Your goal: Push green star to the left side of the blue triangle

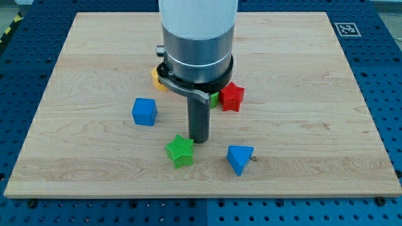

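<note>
The green star point(181, 150) lies on the wooden board point(301, 125), near the view's bottom centre. The blue triangle point(240, 158) lies to its right, with a gap between them. My tip point(200, 140) stands just above and to the right of the green star, close to its upper right edge; I cannot tell if it touches. The tip is left of and above the blue triangle.
A blue cube point(144, 112) lies to the left. A red star point(231, 96) sits right of the arm body. A yellow block point(154, 76) and a green block point(215, 97) peek out behind the arm; other blocks there are hidden.
</note>
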